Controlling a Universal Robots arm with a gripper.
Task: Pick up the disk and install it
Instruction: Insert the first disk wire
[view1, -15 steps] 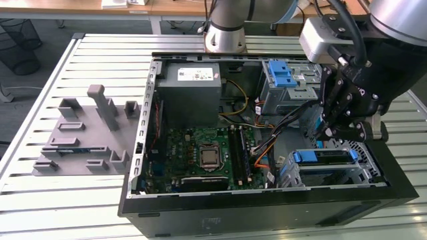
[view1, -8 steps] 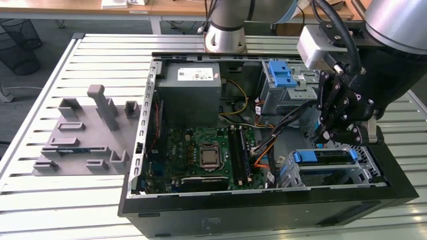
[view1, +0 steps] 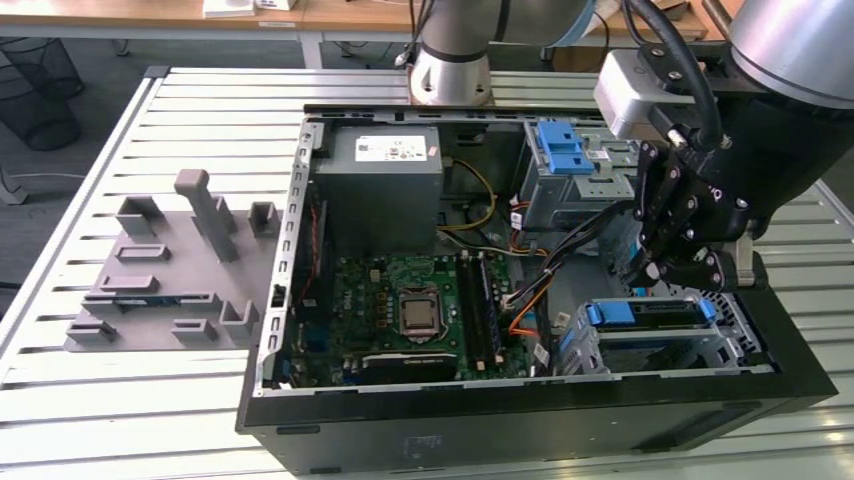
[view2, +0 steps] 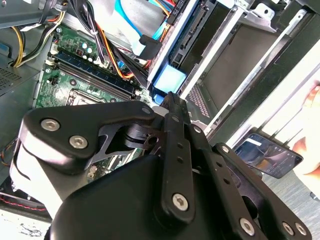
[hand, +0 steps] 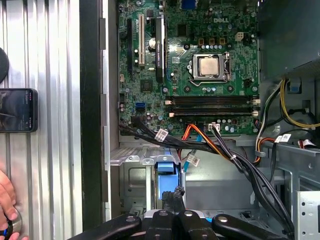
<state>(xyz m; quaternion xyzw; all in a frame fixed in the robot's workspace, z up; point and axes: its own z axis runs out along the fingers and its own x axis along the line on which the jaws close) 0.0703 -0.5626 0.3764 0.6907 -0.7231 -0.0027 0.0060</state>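
The disk (view1: 650, 314) stands on edge in the metal drive cage at the case corner on the exterior view's right, and its bright blue bracket shows along its edge. My gripper (view1: 666, 272) hangs just above that cage. Its black fingers are drawn together, with nothing visible between them. In the first wrist view the fingertips (hand: 172, 194) meet right over the bracket's blue tab (hand: 167, 176). In the second wrist view my gripper (view2: 169, 98) points at the same blue tab (view2: 170, 80). Whether the tips touch the bracket I cannot tell.
The open computer case (view1: 534, 425) lies on a slatted table. Inside it are the grey power supply box (view1: 378, 165), the green motherboard (view1: 407, 305) and loose cables (hand: 220, 150). A grey fixture (view1: 174, 270) stands on the exterior view's left. A phone (hand: 17, 110) and a person's hand (hand: 7, 200) are beside the case.
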